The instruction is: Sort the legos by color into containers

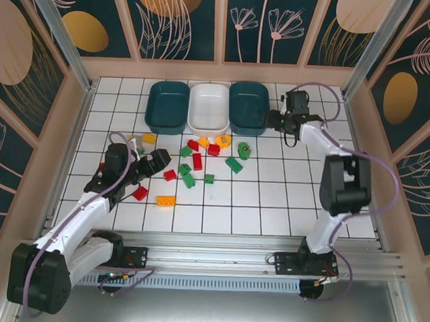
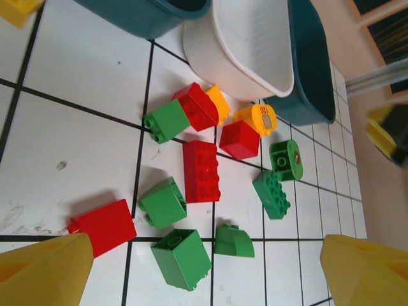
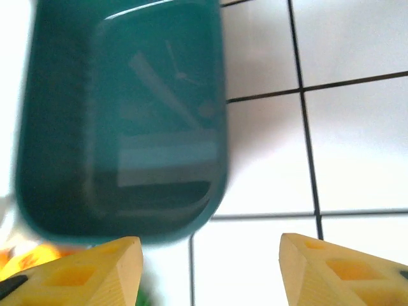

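Top external view: white tiled tabletop, teal floral wall panels; left gripper gapes beside scattered plastic bricks; right gripper spread, empty, at dark teal tray.

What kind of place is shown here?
Probably a robot test cell in a lab: a white tiled table walled by patterned panels, two robot arms bolted to a metal rail, and toy bricks laid out for sorting.
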